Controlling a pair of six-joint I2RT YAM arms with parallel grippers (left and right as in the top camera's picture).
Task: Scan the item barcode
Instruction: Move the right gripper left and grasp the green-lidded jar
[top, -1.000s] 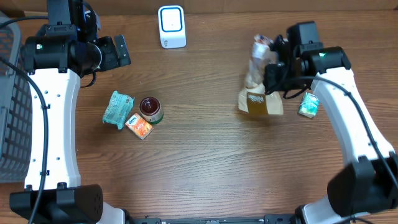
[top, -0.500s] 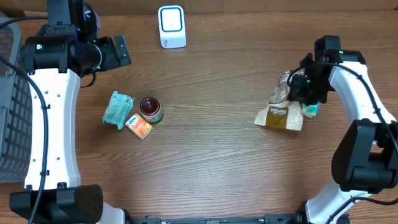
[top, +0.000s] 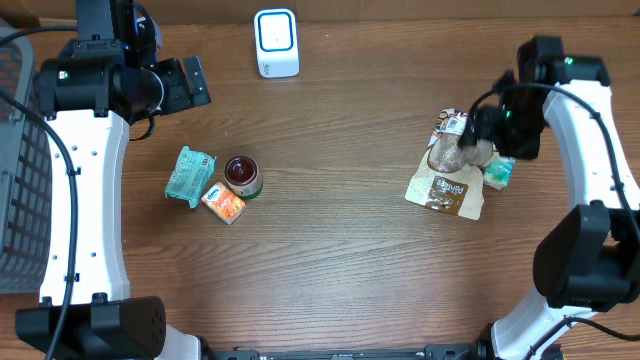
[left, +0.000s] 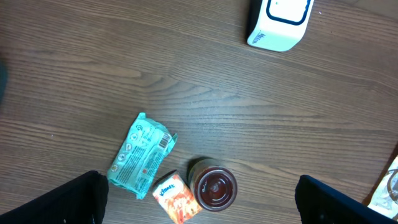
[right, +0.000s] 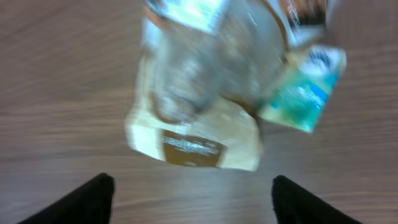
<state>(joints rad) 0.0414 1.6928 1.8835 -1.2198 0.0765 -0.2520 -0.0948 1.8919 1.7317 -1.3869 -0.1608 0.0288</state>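
The item, a clear-topped snack bag with a brown label (top: 447, 182) (right: 198, 118), lies on the table at the right, its top leaning against a small teal carton (top: 498, 173) (right: 303, 92). My right gripper (top: 484, 132) (right: 196, 200) hovers just above the bag, open, with nothing between its fingers. The white barcode scanner (top: 276, 42) (left: 278, 22) stands at the back centre. My left gripper (top: 190, 82) (left: 208, 194) hangs open high over the left side, holding nothing.
Under the left gripper lie a teal packet (top: 189, 175) (left: 140, 158), a dark-lidded jar (top: 242, 175) (left: 214, 186) and an orange tissue box (top: 224, 202) (left: 176, 198). A grey basket (top: 20, 180) sits at the left edge.
My right gripper carried the bag rightward away from the scanner, lowered it beside the teal carton and opened, letting it go. The left arm has not moved.
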